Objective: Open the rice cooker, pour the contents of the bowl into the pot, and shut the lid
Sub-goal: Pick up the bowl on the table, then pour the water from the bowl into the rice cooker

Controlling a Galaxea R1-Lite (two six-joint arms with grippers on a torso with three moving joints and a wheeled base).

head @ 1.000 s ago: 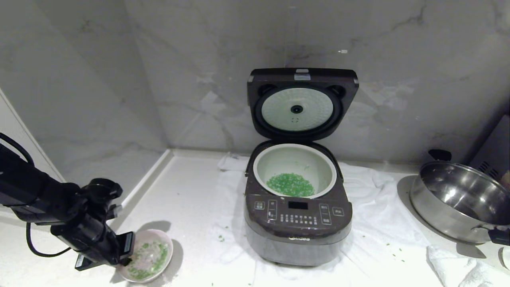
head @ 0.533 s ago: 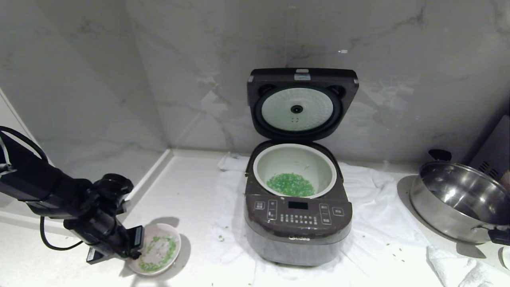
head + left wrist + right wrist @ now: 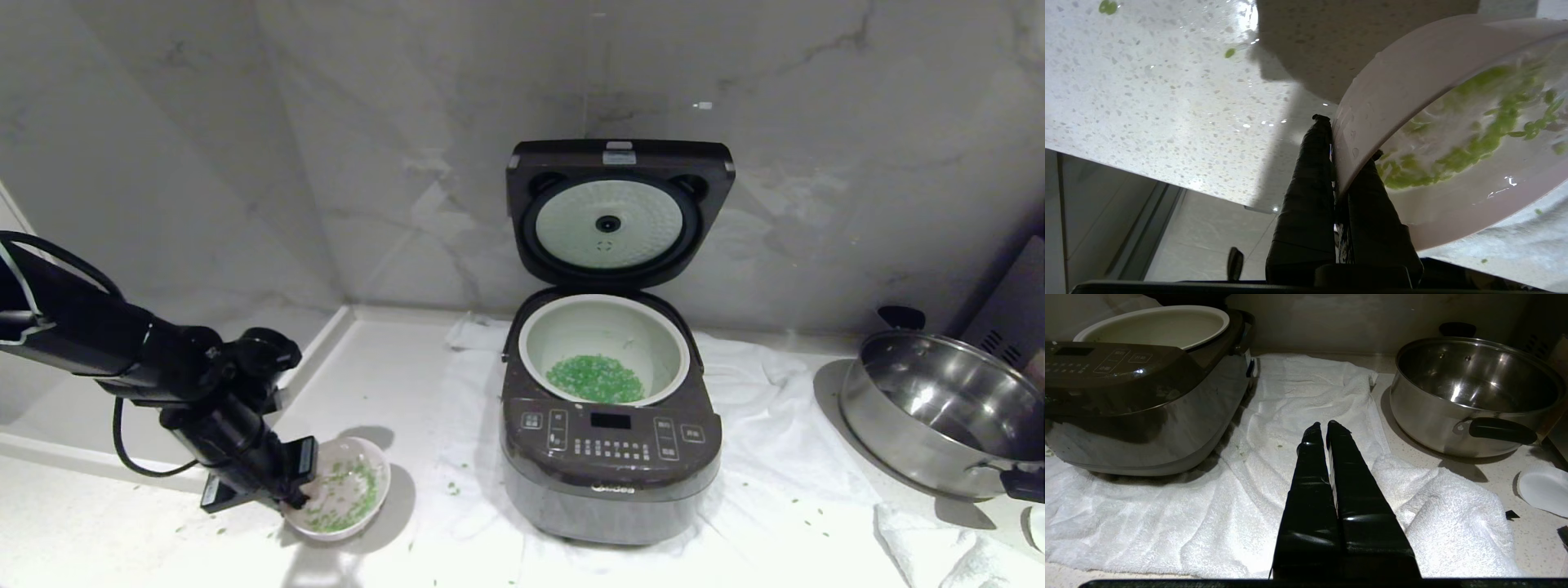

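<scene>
Rice cooker point(image 3: 611, 445) sits on a white towel point(image 3: 767, 457) against the marble wall, its lid point(image 3: 619, 214) standing upright and the pot point(image 3: 604, 349) holding a patch of green bits point(image 3: 596, 378). Left of it, the left gripper point(image 3: 295, 496) pinches the rim of the pink bowl point(image 3: 347, 488), with green bits still inside. A steel pan point(image 3: 939, 412) stands at the right.

Left wrist view: both fingers point(image 3: 1306, 192) clamp the bowl's wall, one outside and one inside, above the speckled counter point(image 3: 1147, 94).

Right wrist view: the right gripper point(image 3: 1325, 426) hangs pressed together, holding nothing, over the towel between cooker and pan.
</scene>
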